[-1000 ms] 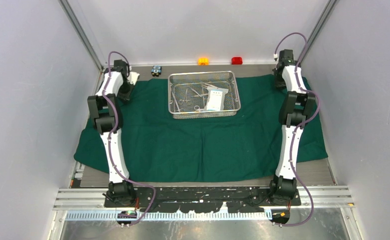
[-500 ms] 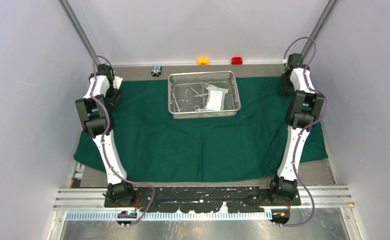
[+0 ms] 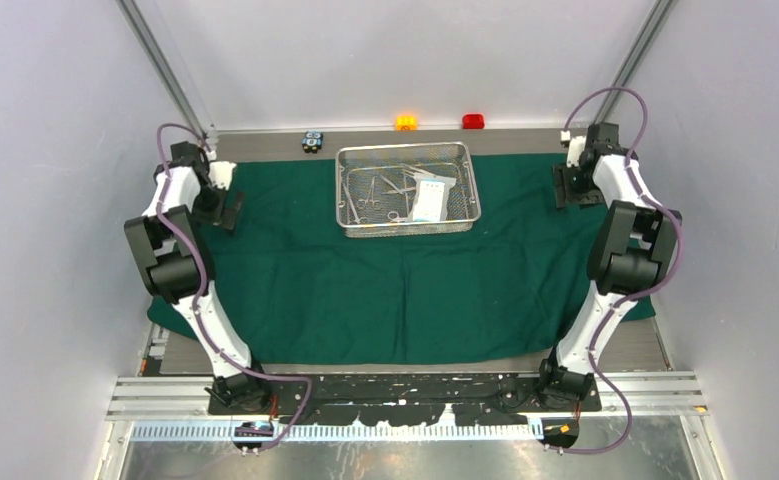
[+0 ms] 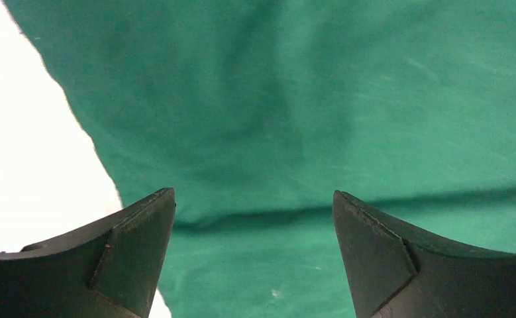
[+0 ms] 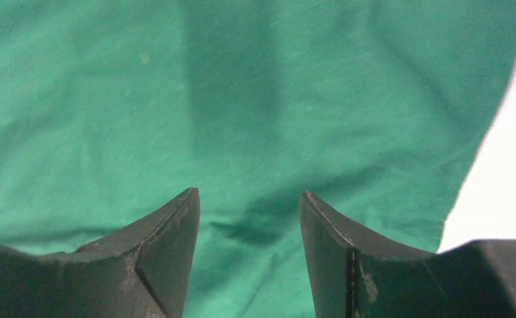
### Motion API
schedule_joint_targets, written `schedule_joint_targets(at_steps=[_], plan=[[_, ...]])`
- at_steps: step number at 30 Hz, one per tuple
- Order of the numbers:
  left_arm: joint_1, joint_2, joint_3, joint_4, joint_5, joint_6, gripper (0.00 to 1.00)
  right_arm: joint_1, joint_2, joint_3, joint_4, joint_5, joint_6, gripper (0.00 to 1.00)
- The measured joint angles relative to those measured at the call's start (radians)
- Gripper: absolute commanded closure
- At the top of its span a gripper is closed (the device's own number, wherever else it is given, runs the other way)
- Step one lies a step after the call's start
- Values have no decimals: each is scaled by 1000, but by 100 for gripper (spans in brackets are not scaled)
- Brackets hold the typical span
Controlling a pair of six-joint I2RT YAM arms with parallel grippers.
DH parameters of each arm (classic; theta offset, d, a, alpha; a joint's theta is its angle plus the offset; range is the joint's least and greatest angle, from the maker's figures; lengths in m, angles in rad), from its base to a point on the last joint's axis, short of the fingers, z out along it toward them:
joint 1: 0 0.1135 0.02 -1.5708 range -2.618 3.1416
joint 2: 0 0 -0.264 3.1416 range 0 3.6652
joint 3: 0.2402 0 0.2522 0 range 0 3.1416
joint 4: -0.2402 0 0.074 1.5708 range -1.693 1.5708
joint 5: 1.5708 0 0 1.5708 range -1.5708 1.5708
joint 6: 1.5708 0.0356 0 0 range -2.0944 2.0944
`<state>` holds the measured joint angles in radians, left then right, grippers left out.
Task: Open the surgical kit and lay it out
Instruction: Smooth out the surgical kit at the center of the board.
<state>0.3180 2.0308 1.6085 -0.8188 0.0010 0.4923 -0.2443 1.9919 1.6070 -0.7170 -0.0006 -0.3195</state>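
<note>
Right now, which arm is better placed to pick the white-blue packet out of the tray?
Right. The right gripper is open and nearer the packet, which lies in the tray's right half.

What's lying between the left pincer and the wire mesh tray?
Only bare dark green cloth, with nothing on it, between the left pincer and the wire-mesh tray; the top external view shows this.

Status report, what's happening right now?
Open, empty: left pincer, right pincer, over far corners. Spread out: green cloth, tray on it. Nothing blocking.
</note>
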Motion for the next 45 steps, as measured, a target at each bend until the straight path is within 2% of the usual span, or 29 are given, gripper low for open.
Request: schedule_joint_targets(at_steps=[4,8,14,25,40,45], plan=[[-10,-83,-81,20,100,-8,12,0,-85,-125,11,-83,-44,39],[-16,-95,-167,55,143,3,16,1,-104,-232,15,-126,-90,40],[-16,-105,-279,83,131,53,20,1,-108,-349,18,-124,-152,42],[-19,-275,-504,179,66,177,21,2,-242,-523,31,-81,-262,44],[-16,-361,-552,170,-51,201,15,-6,-420,-608,-24,34,-294,41],[-11,-462,-554,122,-51,204,13,-26,-528,-621,-58,48,-308,40]])
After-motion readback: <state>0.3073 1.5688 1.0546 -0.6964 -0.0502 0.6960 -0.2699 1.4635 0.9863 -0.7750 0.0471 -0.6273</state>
